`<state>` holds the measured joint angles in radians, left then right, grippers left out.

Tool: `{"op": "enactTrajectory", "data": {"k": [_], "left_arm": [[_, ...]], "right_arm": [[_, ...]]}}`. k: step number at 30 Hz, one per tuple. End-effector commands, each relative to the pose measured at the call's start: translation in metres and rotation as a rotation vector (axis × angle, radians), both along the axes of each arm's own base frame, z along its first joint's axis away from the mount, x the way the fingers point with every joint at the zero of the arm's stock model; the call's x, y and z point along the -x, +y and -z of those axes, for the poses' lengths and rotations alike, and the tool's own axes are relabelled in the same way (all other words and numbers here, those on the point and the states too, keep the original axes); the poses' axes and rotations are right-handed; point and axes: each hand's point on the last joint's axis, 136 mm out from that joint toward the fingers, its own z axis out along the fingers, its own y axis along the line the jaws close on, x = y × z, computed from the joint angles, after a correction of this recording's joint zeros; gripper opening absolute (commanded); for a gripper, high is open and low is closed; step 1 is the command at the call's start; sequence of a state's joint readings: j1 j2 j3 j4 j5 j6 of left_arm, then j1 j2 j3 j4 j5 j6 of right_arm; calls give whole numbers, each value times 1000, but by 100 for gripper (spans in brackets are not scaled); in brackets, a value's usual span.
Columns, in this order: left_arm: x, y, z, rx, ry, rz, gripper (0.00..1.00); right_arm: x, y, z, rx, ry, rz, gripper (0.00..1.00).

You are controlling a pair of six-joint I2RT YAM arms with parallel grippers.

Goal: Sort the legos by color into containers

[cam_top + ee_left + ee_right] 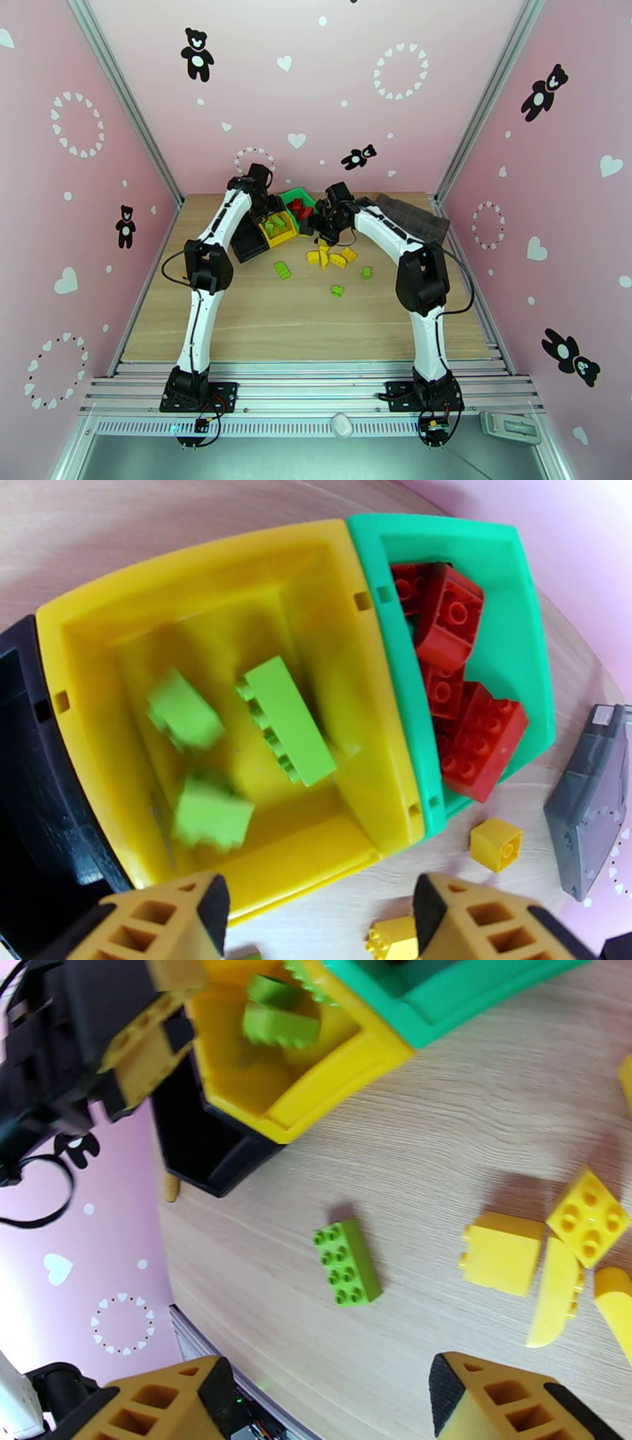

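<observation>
The left gripper (320,914) hangs over the yellow bin (197,559), jaws wide, nothing between them. Three green bricks (288,717) lie in that bin, two of them blurred. Red bricks (454,618) sit in the adjoining green bin (442,527), and the black bin (24,756) adjoins the yellow bin's other side. The row stands near the far edge of the table (316,324). The right gripper (328,1386), jaws wide and empty, hangs above a loose green brick (346,1262) near yellow bricks (503,1252) mid-table.

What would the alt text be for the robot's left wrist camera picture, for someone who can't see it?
Three light green bricks lie in a yellow bin seen from above, with the left gripper open and empty at the bottom edge. A green bin joined on its right holds red bricks, and a black bin adjoins its left.
</observation>
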<state>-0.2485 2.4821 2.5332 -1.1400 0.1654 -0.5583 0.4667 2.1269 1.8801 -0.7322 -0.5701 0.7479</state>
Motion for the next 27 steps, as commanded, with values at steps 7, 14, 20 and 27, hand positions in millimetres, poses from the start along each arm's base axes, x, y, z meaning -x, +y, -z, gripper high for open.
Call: {"op": "enactTrajectory", "data": {"k": [7, 14, 20, 27], "left_arm": [[40, -10, -48, -87, -46, 42, 68], [86, -18, -34, -230, 28, 38, 68], [123, -19, 0, -305, 133, 7, 70], [150, -25, 43, -307, 238, 9, 71]], "right_arm": [[24, -18, -8, 51, -12, -17, 72], [43, -31, -5, 117, -23, -33, 72], [68, -40, -1, 196, -39, -70, 72], [98, -47, 8, 243, -36, -97, 73]]}}
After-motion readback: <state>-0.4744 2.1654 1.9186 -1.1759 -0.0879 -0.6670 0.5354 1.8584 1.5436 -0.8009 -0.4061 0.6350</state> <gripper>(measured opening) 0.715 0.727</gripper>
